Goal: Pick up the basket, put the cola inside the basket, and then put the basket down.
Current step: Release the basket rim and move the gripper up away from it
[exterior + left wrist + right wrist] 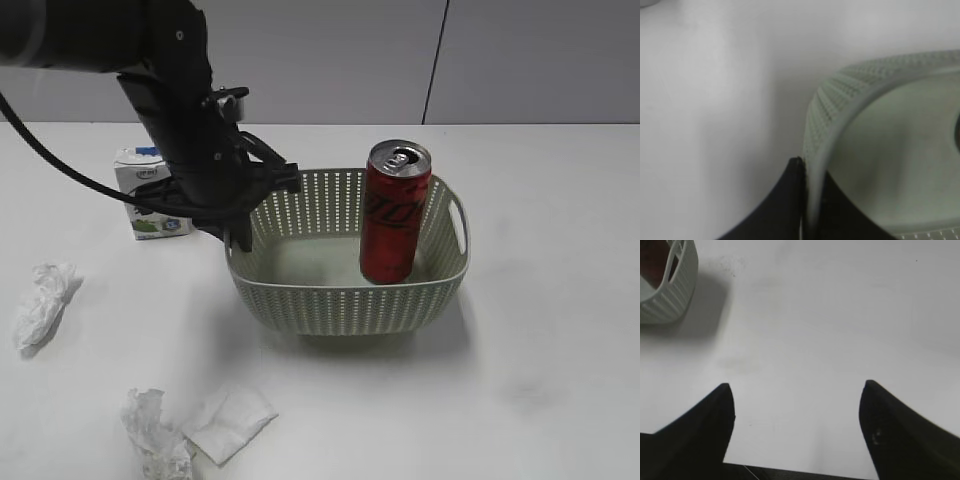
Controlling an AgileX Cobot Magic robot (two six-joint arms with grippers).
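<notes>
Tipping is the hazard: the cola stands upright inside the basket, whose left rim is pinched by the left gripper. An abrupt release could topple it. The right gripper is spread, holding nothing.

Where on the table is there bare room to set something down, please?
The table is bare right of the basket, up to the far edge, and in front of it. The left is crowded: the milk carton behind the left gripper, which is shut on the basket's rim, and crumpled tissues and at front left.
</notes>
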